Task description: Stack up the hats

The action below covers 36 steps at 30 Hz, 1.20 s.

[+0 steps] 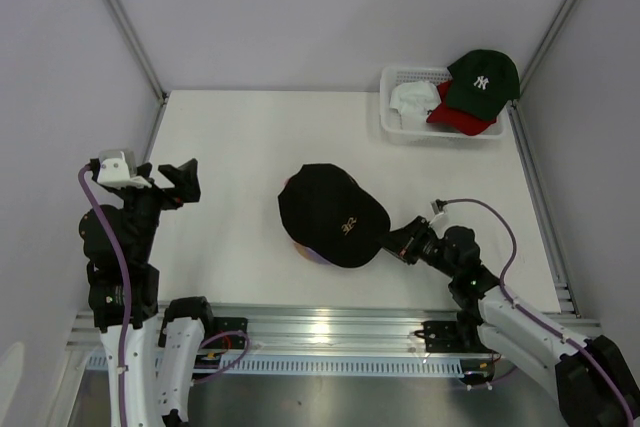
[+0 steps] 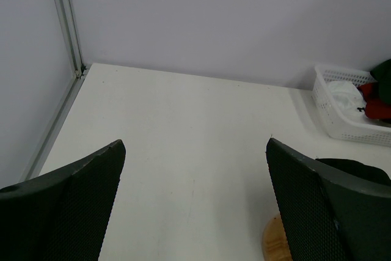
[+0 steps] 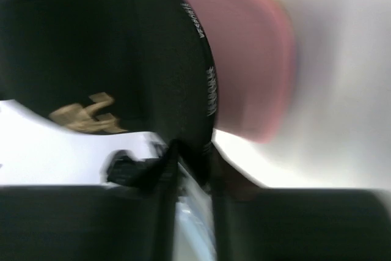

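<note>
While L claw (image 2: 195, 143) hangs open, black cap (image 1: 330, 212) brim touches R claw (image 1: 396, 239); its grip unclear.

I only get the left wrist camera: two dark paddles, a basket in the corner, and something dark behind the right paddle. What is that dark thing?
Observer: From above, it is a black cap with a gold logo, topping a pile in the middle of the workspace.
Operator: Anything under it?
Observer: The right wrist view shows a pink cap beneath it.
Operator: Where is the other arm?
Observer: The right gripper is at the black cap's near right edge; the picture is too blurred to tell whether its jaws are shut.
</note>
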Motion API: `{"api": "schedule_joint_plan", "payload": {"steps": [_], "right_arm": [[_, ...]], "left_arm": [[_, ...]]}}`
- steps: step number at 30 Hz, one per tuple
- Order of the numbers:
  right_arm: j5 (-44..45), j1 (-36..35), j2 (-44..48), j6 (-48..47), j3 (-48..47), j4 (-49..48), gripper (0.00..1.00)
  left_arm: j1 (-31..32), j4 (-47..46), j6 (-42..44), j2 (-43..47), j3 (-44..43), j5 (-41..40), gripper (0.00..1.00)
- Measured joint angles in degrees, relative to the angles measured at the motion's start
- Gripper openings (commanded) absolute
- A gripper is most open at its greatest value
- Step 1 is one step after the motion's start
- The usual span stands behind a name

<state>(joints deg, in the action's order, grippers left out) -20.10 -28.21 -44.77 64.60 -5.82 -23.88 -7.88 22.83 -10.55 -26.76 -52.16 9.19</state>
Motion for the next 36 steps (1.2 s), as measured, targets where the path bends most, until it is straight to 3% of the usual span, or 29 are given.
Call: {"api": "schedule_joint_plan", "payload": {"steps": [1,2,3,5,9,13,18,23,27,34,36], "right_arm": [[0.07,0.09,-0.02,-0.61,-0.13,0.57,0.39],[0.28,0.5,-0.09,-2.34,-0.59,3.52,0.58],[0.83,1.01,-0.31,-4.2,-0.81,7.37,0.66],[1.77,2.25,-0.11,-7.56,-1.55,17.0,0.76],[3.58,5.33,3.52,-14.47,-10.32,35.54,0.89],[4.24,11.32,4.81,-22.05,-29.18,43.52,0.91],[3.98,21.22,-1.29,-27.15,-45.35,38.73,0.94],[4.04,33.57,-18.93,-24.72,-49.48,27.5,0.95],[7.54,38.77,-32.83,-22.99,-50.01,23.28,0.92],[4.7,46.58,-46.49,-21.68,-54.42,12.07,0.77],[2.86,48.09,-50.73,-20.28,-56.43,7.63,0.77]], "left_arm": [[0.0,0.0,0.0,0.02,-0.02,0.0,0.99],[0.0,0.0,0.0,0.04,-0.02,0.0,0.99],[0.0,-0.02,0.0,0.07,0.0,0.0,1.0],[0.0,0.0,0.0,0.09,-0.02,0.0,0.99],[0.0,0.0,-0.02,0.09,-0.02,0.13,1.0],[0.0,0.0,-0.04,0.02,-0.02,1.09,1.0],[-0.04,0.07,-0.07,-0.92,-0.02,3.37,1.0],[-0.04,0.74,-0.55,-3.93,-0.13,5.86,1.0],[-0.04,1.88,-0.57,-6.32,-0.5,6.54,1.0],[-0.04,2.03,-0.57,-7.43,-0.57,7.96,0.99],[-0.04,2.03,-0.57,-7.39,-0.57,8.02,1.0]]}}
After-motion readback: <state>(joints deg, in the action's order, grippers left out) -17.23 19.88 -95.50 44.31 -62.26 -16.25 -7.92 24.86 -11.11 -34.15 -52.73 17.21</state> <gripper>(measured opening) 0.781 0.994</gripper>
